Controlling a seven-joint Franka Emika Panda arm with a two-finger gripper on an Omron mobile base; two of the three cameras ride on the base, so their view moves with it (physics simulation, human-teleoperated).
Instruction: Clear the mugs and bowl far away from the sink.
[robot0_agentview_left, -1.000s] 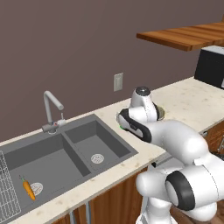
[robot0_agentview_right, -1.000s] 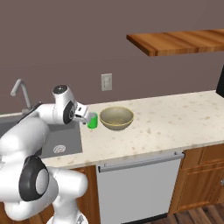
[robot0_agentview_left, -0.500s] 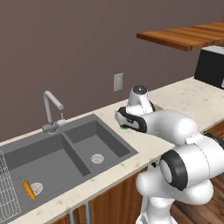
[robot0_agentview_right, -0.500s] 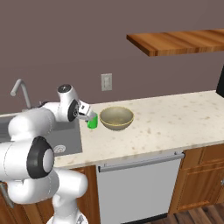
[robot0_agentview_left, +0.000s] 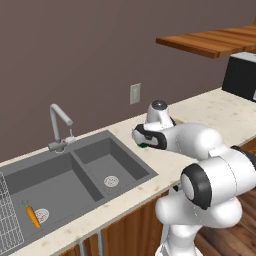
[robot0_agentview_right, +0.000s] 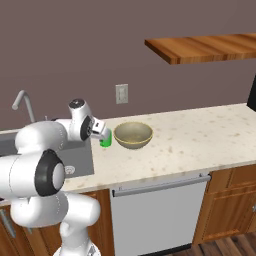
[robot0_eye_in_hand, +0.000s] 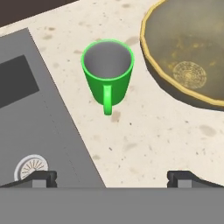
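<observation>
Dark grey double-basin sink (robot0_eye_in_hand: 26, 105) lies left; small bright green mug (robot0_eye_in_hand: 107, 72) stands upright on the speckled cream surface (robot0_eye_in_hand: 144, 140) just beside its edge, the wide yellowish-tan bowl (robot0_eye_in_hand: 188, 57) near on the right. Hand (robot0_eye_in_hand: 111, 177) hovers above, fingers spread wide, empty. Judgement: centre over the mug, descend, avoid the handle. Hand view shows handle orientation; right base view shows mug (robot0_agentview_right: 105, 140) and bowl (robot0_agentview_right: 133, 135) apart.

A small orange carrot (robot0_agentview_left: 32, 216) lies in the left basin beside a round silver drain. A speckled cream countertop (robot0_agentview_right: 200, 135) runs along the dark wall, with a white outlet plate (robot0_agentview_right: 121, 93) above it, a wooden shelf (robot0_agentview_right: 210, 46) overhead and a grey dishwasher (robot0_agentview_right: 155, 215) front below.
</observation>
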